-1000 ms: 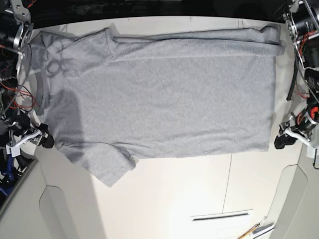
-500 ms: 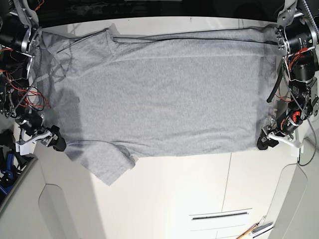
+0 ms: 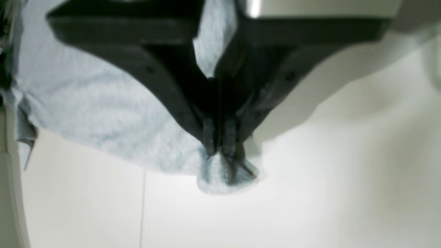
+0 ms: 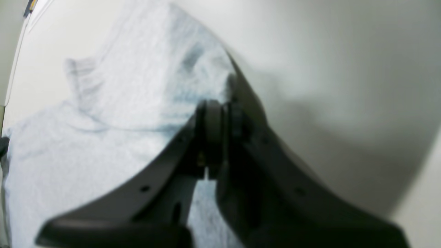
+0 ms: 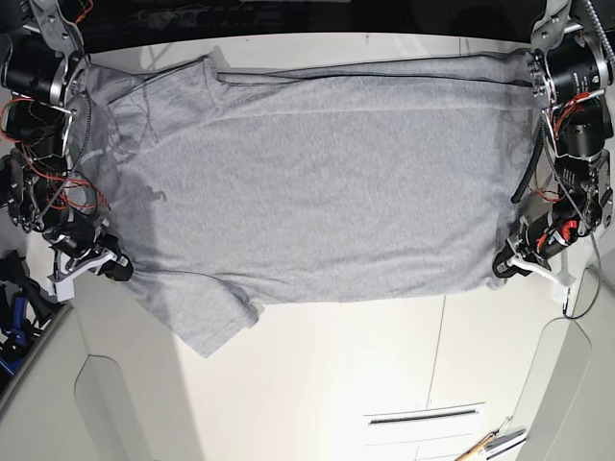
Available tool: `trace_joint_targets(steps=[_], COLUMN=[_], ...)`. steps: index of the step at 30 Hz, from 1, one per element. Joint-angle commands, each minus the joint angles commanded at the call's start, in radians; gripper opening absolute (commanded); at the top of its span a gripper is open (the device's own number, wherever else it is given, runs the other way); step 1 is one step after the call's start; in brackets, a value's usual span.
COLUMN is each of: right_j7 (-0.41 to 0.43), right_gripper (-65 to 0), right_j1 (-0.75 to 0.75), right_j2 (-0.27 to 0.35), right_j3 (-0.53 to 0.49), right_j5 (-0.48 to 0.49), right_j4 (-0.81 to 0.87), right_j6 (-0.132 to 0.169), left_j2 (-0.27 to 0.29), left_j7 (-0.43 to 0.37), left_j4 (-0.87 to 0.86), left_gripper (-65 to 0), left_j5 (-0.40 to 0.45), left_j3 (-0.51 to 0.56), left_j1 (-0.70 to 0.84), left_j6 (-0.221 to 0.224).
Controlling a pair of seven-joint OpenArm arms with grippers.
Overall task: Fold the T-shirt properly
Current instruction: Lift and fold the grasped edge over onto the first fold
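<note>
The heather-grey T-shirt [image 5: 317, 182] lies spread flat on the white table, neck end at the left, hem at the right, plain side up. One short sleeve [image 5: 207, 322] sticks out toward the near edge. My left gripper [image 5: 502, 266] is at the hem's near corner. In the left wrist view the left gripper [image 3: 218, 151] is shut on a bunched corner of the T-shirt [image 3: 103, 113]. My right gripper [image 5: 120, 270] sits at the near shoulder beside that sleeve. In the right wrist view the right gripper [image 4: 217, 115] is shut on a raised fold of the T-shirt [image 4: 120, 117].
A thin metal strip [image 5: 426, 417] and a wooden-handled tool [image 5: 488, 445] lie on the table [image 5: 365, 384] near the front right. Red wires [image 5: 43, 178] hang off the arm at the left. Curved pale panels flank both front corners.
Both grippers have moved inward to the shirt's near edge, right gripper onto the shoulder, left gripper onto the hem corner. The near hem corner has drawn in slightly.
</note>
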Motion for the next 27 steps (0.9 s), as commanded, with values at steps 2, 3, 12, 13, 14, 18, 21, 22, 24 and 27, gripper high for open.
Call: trace_joint_targets(steps=[2, 3, 12, 13, 14, 18, 21, 22, 24, 27], right_j7=[-0.029, -0.063, -0.438, -0.468, -0.491, -0.536, -0.535, -0.535, -0.533, -0.525], right_gripper=[-65.0, -65.0, -65.0, -65.0, -65.0, -65.0, -65.0, -65.0, -65.0, -65.0], right_j1=[0.0, -0.001, -0.01, -0.023, -0.041, -0.153, -0.261, -0.296, -0.359, -0.425], right_j2=[0.011, 0.018, 0.107, 0.119, 0.132, 0.185, 0.215, 0.219, 0.215, 0.21], right_j3=[0.0, 0.0, 0.0, 0.0, 0.0, 0.001, 0.001, 0.005, 0.022, 0.025], right_j5=[0.005, 0.011, 0.297, 0.336, 0.375, 0.47, 0.476, 0.476, 0.469, 0.415], right_j4=[0.026, 0.045, 0.214, 0.235, 0.256, 0.369, 0.469, 0.499, 0.543, 0.547], right_j6=[0.003, 0.003, 0.007, 0.007, 0.007, 0.007, 0.006, 0.006, 0.006, 0.002], left_j2=[-0.021, -0.032, -0.127, -0.142, -0.155, -0.203, -0.216, -0.216, -0.216, -0.212], left_j7=[0.038, 0.061, 0.259, 0.26, 0.26, 0.257, 0.256, 0.256, 0.248, 0.24], left_j4=[0.039, 0.059, 0.333, 0.379, 0.425, 0.608, 0.71, 0.729, 0.748, 0.747], left_gripper=[-65.0, -65.0, -65.0, -65.0, -65.0, -65.0, -65.0, -65.0, -65.0, -65.0], left_j5=[-0.015, -0.018, -0.134, -0.135, -0.135, -0.135, -0.125, -0.117, -0.114, -0.103], left_j3=[0.0, 0.0, 0.0, 0.0, 0.0, 0.0, -0.003, -0.004, -0.004, -0.004], left_j1=[0.0, 0.003, 0.162, 0.196, 0.232, 0.369, 0.449, 0.472, 0.508, 0.55], left_j6=[0.0, 0.0, 0.0, 0.0, 0.0, 0.0, 0.0, 0.0, 0.0, 0.0])
